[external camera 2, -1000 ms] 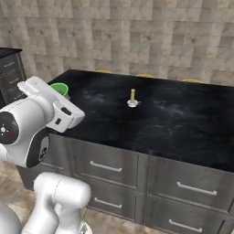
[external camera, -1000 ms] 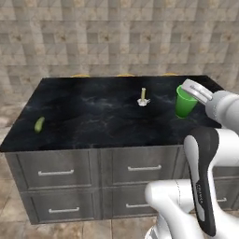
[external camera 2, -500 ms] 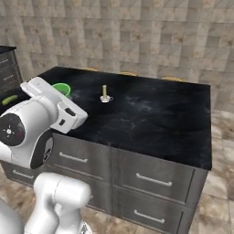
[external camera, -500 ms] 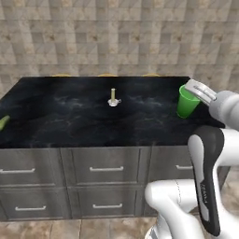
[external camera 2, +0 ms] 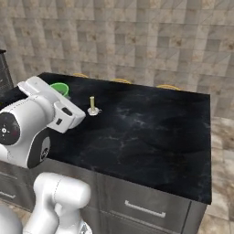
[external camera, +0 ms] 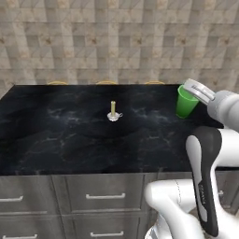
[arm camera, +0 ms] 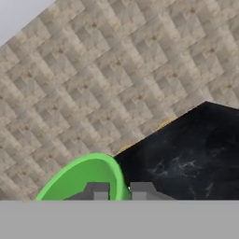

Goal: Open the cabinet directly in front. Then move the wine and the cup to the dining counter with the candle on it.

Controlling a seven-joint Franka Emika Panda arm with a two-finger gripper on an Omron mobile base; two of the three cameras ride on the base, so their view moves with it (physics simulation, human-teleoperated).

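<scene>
Left base view, left to right. Counter (external camera: 65, 140): black top with white veins, grey drawers (external camera: 105, 196) with silver handles below. Three yellow rounded shapes (external camera: 106, 82) show along the counter's far edge against the tiled wall (external camera: 93, 42); what they are cannot be told. Candle (external camera: 113, 111): thin pale yellow stick, upright in a small white holder, mid-counter, well to the left of the fingers. Cup (external camera: 186, 101): bright green, upright, at the fingers, over the right end of the counter; whether its base touches the top cannot be told from here. Fingers (external camera: 191, 94) meet the cup at its rim.

Right base view. Cup (external camera 2: 60, 88) is partly covered by the white wrist, green rim visible just beyond it. Candle (external camera 2: 93, 107) stands to the right of the cup, apart from it. Counter (external camera 2: 151, 137) runs bare to the right of the candle as far as its end.

Hand view. Fingers (arm camera: 119, 191) are pressed together on the cup's wall, one tip inside the rim, one outside. Cup (arm camera: 79, 177) rim curves off to the left of the fingers. Counter (arm camera: 196, 149) lies beyond and to the right, tiled wall (arm camera: 116, 70) above.
</scene>
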